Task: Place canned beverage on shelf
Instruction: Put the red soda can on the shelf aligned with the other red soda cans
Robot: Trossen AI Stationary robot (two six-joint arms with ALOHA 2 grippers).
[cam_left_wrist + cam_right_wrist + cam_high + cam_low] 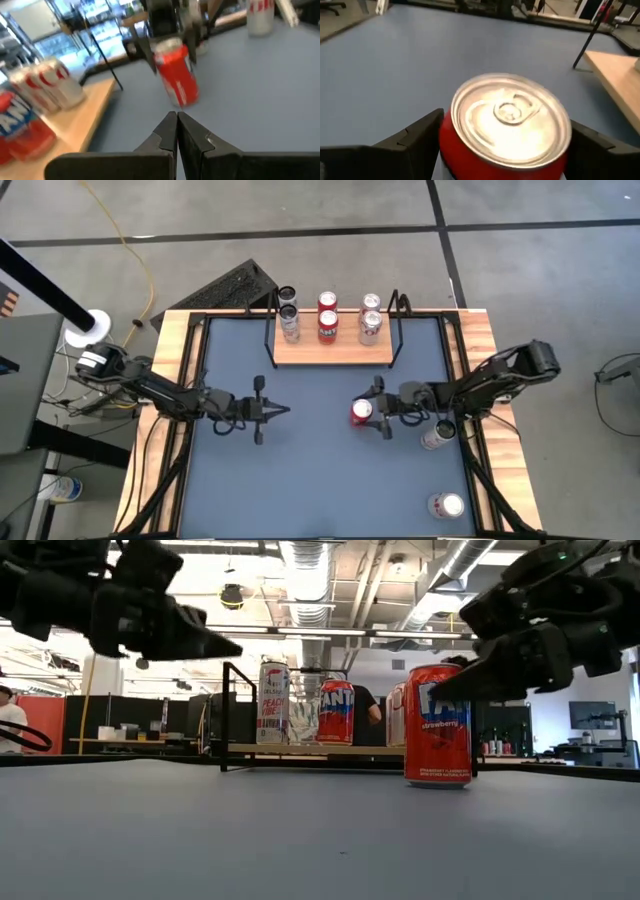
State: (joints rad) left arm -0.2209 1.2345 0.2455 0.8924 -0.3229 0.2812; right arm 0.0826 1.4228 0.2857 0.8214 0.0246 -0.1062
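Six cans already stand on the shelf (333, 350). A red can (362, 413) stands upright on the blue surface (320, 480), near the shelf, not yet placed. The right tool (366, 414) straddles it with its fingers wide apart, seemingly ungripped. The left tool (283, 412) hovers closed and empty.

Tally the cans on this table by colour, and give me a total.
Red cans: 3, two on the shelf (rear, front) and one between the right gripper's open fingers.
Silver or white cans: 6, four on the shelf (), two on the table's right side ().
Total: 9 cans.
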